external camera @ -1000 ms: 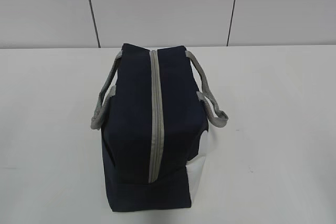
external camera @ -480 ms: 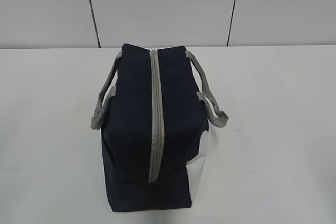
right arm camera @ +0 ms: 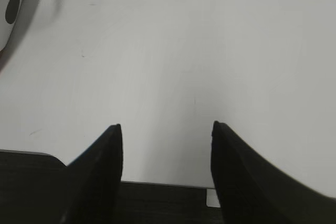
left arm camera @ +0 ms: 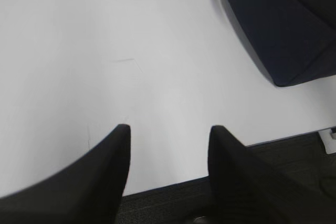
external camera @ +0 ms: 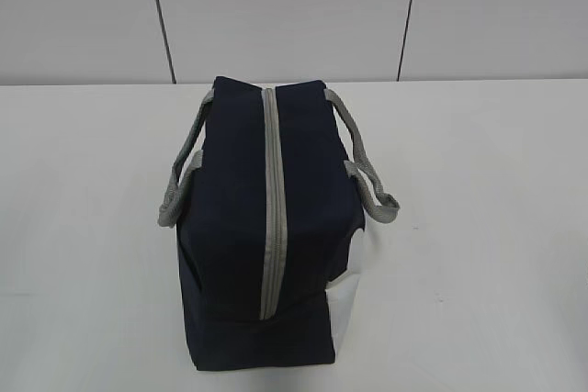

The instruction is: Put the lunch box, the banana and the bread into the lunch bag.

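Note:
The navy lunch bag (external camera: 262,227) stands in the middle of the white table, its grey zipper (external camera: 269,208) running shut along the top and a grey handle hanging at each side. A dark corner of the lunch bag (left arm camera: 286,30) shows at the top right of the left wrist view. My left gripper (left arm camera: 169,127) hangs open over bare table near the front edge, nothing between its fingers. In its own view my right gripper (right arm camera: 166,125) is open too, over bare table. Neither gripper appears in the exterior view. The lunch box, banana and bread are out of view.
A white panel (external camera: 347,305) covers the bag's lower right side. The table's front edge (left arm camera: 168,187) and dark floor lie just below both grippers. A white object with a dark spot (right arm camera: 10,9) sits at the top left of the right wrist view.

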Controlling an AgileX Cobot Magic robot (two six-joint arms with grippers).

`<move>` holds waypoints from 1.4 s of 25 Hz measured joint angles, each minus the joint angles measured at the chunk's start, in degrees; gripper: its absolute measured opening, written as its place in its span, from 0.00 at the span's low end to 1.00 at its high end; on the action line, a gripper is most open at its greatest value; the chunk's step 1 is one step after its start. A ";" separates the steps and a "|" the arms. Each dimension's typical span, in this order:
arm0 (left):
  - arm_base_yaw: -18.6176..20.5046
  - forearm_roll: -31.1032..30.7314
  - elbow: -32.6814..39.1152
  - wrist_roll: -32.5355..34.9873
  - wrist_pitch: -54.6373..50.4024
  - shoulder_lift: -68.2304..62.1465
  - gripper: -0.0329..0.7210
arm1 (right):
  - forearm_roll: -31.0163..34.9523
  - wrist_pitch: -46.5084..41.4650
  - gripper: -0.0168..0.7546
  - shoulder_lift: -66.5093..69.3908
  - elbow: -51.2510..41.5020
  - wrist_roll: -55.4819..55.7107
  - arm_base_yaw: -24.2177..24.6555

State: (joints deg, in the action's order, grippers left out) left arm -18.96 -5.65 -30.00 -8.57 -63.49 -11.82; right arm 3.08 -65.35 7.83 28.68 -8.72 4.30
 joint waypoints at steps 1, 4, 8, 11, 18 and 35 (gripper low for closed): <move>0.42 0.00 0.00 0.00 0.01 0.00 0.51 | 0.00 0.00 0.57 0.00 0.00 0.00 0.00; 2.90 0.00 0.00 0.04 0.06 0.00 0.51 | 0.00 0.00 0.57 -0.25 0.00 0.00 0.00; 9.10 0.00 0.00 0.04 0.06 0.63 0.51 | 0.00 0.00 0.57 -3.39 0.00 0.00 0.00; 14.38 0.00 0.00 0.04 0.06 2.28 0.51 | 0.00 0.00 0.57 -6.67 0.00 0.00 0.00; 21.20 0.00 0.00 0.04 -0.01 9.41 0.51 | 0.00 0.00 0.57 -8.83 0.00 0.00 0.00; 21.71 -0.04 0.00 0.04 -0.25 12.83 0.51 | 0.00 0.00 0.57 -8.91 0.00 0.00 0.00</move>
State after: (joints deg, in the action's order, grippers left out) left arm 2.75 -5.70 -30.00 -8.53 -63.74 1.01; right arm 3.08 -65.35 -1.08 28.68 -8.72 4.30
